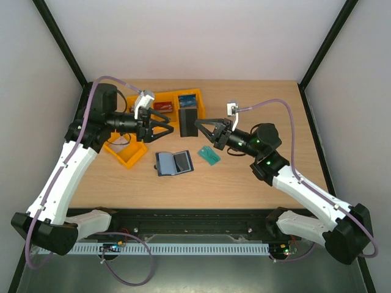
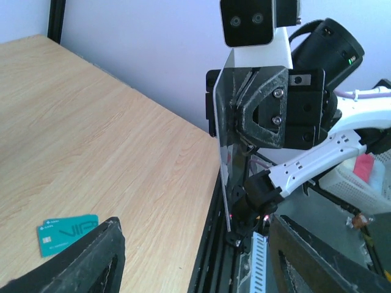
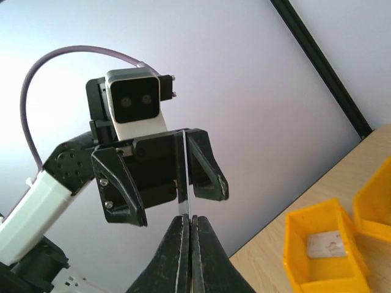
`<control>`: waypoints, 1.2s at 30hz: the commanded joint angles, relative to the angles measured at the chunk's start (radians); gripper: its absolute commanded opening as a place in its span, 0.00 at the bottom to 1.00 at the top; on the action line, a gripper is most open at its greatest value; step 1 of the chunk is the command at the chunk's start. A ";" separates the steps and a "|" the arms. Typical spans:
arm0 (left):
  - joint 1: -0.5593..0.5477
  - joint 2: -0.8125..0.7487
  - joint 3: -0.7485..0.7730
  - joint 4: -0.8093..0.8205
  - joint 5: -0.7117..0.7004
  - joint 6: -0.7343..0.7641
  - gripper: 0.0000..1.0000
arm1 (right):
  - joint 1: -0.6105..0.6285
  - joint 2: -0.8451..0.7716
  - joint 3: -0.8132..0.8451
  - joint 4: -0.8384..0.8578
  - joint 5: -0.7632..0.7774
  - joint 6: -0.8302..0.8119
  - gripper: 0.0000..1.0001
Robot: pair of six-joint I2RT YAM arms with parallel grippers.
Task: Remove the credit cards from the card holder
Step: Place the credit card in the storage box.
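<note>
The card holder point(image 1: 175, 163) lies open on the table, pale inside, with a dark card in its right sleeve. My right gripper point(image 1: 197, 126) is shut on a dark credit card point(image 1: 188, 116) and holds it upright above the table. In the right wrist view the gripper point(image 3: 187, 223) pinches the card point(image 3: 185, 177) edge-on. My left gripper point(image 1: 166, 129) is open and faces the card's other side, fingertips close to it. In the left wrist view its fingers point(image 2: 91, 259) stand wide apart and the card point(image 2: 222, 134) hangs ahead.
A teal card point(image 1: 211, 155) lies right of the holder and shows in the left wrist view point(image 2: 67, 233). Orange bins stand at the left point(image 1: 125, 149) and back point(image 1: 188, 97), one holding a red card point(image 1: 162, 105). A bin with a pale card shows in the right wrist view point(image 3: 324, 250).
</note>
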 commanded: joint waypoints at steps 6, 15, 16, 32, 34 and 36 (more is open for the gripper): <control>-0.026 0.005 -0.030 0.149 -0.020 -0.191 0.57 | 0.023 0.039 -0.021 0.188 -0.018 0.087 0.02; -0.055 0.032 -0.048 0.214 0.039 -0.247 0.48 | 0.030 0.060 -0.017 0.182 -0.032 0.078 0.02; -0.062 0.037 -0.045 0.214 0.040 -0.248 0.48 | 0.031 0.063 -0.017 0.182 -0.030 0.076 0.02; -0.066 0.066 -0.007 0.131 -0.055 -0.188 0.02 | 0.033 0.064 -0.009 0.021 0.027 -0.044 0.02; -0.055 0.071 0.004 0.108 -0.090 -0.163 0.02 | 0.034 0.058 -0.008 -0.011 0.041 -0.066 0.03; -0.048 0.082 0.028 0.065 -0.128 -0.115 0.02 | 0.033 0.051 0.006 -0.070 0.079 -0.092 0.35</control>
